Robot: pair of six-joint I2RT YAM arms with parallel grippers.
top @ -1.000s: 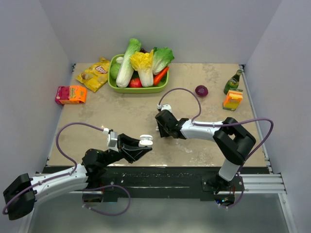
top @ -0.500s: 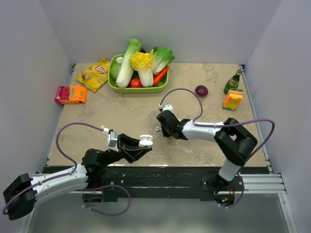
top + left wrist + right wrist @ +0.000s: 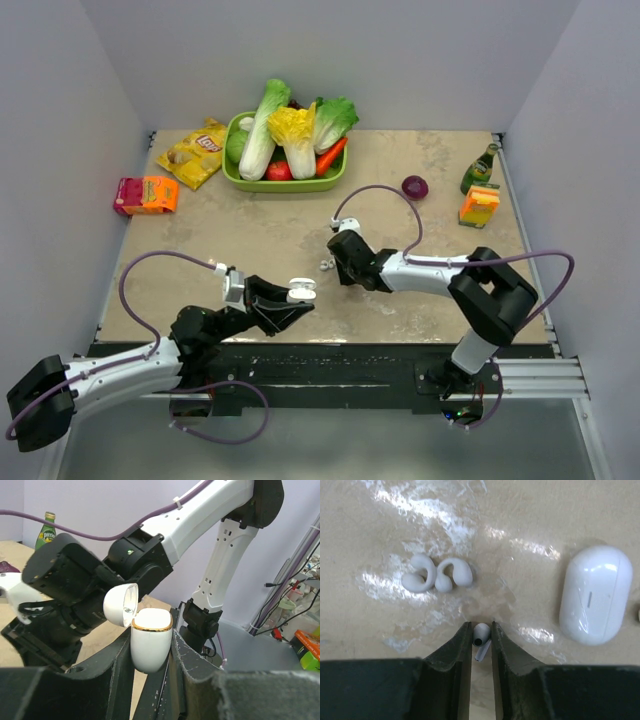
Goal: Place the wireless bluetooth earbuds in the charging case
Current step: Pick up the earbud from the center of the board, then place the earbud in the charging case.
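From above, the small white rounded plastic charging case, lid open, is being clamped by the left claw. At the right wrist, a tiny white stemmed plastic earbud, right of that case, is being pinched by the right claw; a lift toward the case is likely being called for next.
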